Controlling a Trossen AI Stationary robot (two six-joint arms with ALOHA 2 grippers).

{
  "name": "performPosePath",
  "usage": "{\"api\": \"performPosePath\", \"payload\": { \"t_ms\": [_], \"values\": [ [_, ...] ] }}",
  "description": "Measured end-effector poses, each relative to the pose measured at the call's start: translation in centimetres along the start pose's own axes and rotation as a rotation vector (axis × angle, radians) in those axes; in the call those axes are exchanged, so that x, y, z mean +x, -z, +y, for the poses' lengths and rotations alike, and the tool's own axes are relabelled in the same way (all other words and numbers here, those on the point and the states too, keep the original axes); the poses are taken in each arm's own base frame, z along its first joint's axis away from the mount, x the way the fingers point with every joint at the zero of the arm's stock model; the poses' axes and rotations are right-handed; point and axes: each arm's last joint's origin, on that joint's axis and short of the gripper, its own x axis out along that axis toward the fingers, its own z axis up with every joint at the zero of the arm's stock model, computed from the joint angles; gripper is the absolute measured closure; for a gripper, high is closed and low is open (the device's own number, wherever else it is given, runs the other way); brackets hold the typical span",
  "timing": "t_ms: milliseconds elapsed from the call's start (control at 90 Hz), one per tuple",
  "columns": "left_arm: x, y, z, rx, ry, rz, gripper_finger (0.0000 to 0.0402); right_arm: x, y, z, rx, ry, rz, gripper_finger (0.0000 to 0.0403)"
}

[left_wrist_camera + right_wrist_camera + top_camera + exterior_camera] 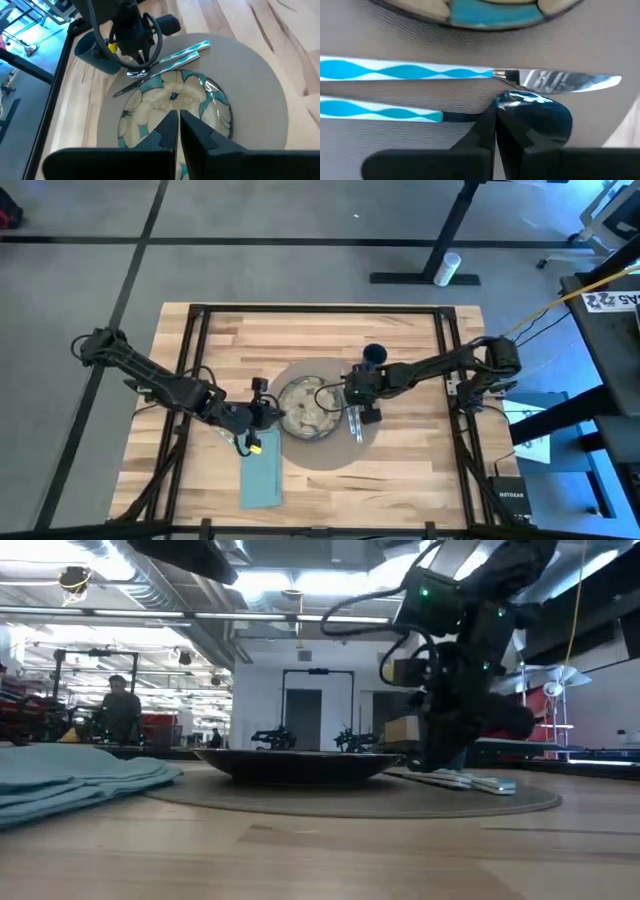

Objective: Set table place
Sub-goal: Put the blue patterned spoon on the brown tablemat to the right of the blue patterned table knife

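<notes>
A pale wooden table (pixel 400 340) seen from above, with two dark robot arms reaching toward its middle. At the left, near the front edge, a teal napkin (pixel 262 477) lies flat on the wood, off the mat. Just above it, the left gripper (pixel 268 413) hovers beside the left rim of the plate, a small yellow tag on it just above the napkin's top edge. In the left wrist view its two dark fingers (pixel 167 131) are pressed together with only a thin seam between them, clenched on nothing, pointing at the plate.

In the middle, a round grey-brown mat (pixel 335 450) carries a round plate (pixel 305 412) patterned in cream and teal. To the right of the plate, on the mat, a knife (pixel 470 74) and a spoon (pixel 535 117), both with blue-and-white wavy handles, lie side by side, the knife nearer the plate.

The right gripper (pixel 362 402) is low over these two pieces. Its fingers (pixel 485 135) are closed tight, the tips resting at the spoon's neck, just touching where bowl meets handle, not gripping it. Behind the gripper, a small dark-blue cup (pixel 374 355) stands at the mat's far right edge.
</notes>
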Motion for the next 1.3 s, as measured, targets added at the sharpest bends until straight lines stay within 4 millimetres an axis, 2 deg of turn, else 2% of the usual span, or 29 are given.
{"api": "performPosePath", "payload": {
  "t_ms": [778,1200,1300],
  "values": [
    [-0.4,0.1,-0.5,-0.005,-0.005,0.008,0.0401,0.0,0.5,-0.7,0.013,0.128,0.066,0.0403],
    [-0.4,0.1,-0.5,-0.006,-0.005,0.008,0.0401,0.2,0.8,-1.8,0.043,0.145,0.074,0.0403],
    [-0.4,0.1,-0.5,-0.005,-0.005,0.008,0.0401,-0.4,0.7,-1.9,0.042,0.149,0.055,0.0403]
  ]
}}
